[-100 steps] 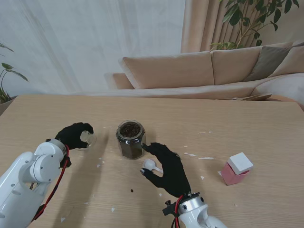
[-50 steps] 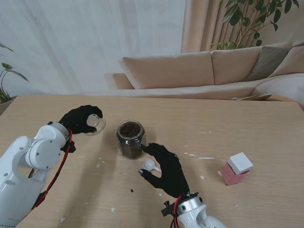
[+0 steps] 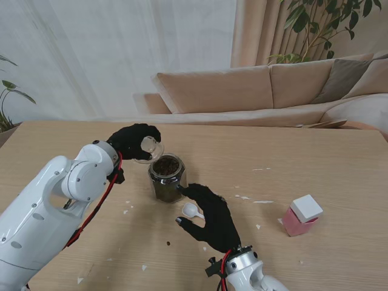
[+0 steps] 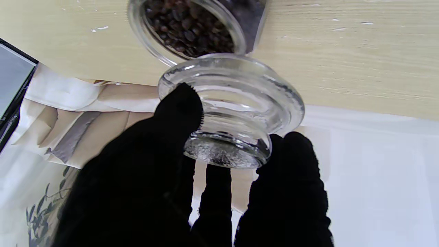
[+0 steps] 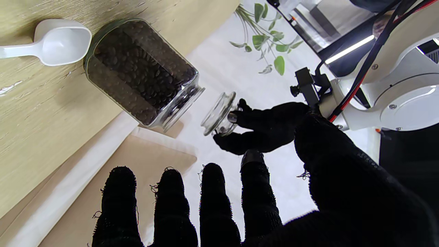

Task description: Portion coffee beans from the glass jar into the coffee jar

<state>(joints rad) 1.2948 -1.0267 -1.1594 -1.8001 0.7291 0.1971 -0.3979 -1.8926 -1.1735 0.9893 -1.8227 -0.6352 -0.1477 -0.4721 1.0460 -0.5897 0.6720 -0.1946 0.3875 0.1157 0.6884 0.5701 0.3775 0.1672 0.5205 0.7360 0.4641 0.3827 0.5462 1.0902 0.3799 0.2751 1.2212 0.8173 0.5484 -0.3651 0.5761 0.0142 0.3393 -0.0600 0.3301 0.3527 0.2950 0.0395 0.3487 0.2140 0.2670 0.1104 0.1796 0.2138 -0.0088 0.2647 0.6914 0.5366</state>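
Note:
The glass jar [image 3: 167, 177] of coffee beans stands uncapped at the table's middle; it also shows in the left wrist view [image 4: 188, 27] and the right wrist view [image 5: 140, 72]. My left hand [image 3: 134, 140] is shut on the glass lid [image 3: 147, 147], which it holds tilted just above the jar's left rim [image 4: 236, 103] [image 5: 219, 113]. A white scoop [image 3: 192, 210] lies on the table nearer to me than the jar [image 5: 51, 41]. My right hand [image 3: 211, 217] hovers open beside the scoop, fingers spread, holding nothing.
A pink container with a white lid [image 3: 301, 215] stands at the right of the table. Small white scraps and a stray bean [image 3: 168, 244] dot the wood. A sofa [image 3: 242, 91] lies beyond the far edge.
My left hand has carried the glass lid from the table's left side rightward and up to the jar's rim. The right hand, scoop and jar have hardly moved.

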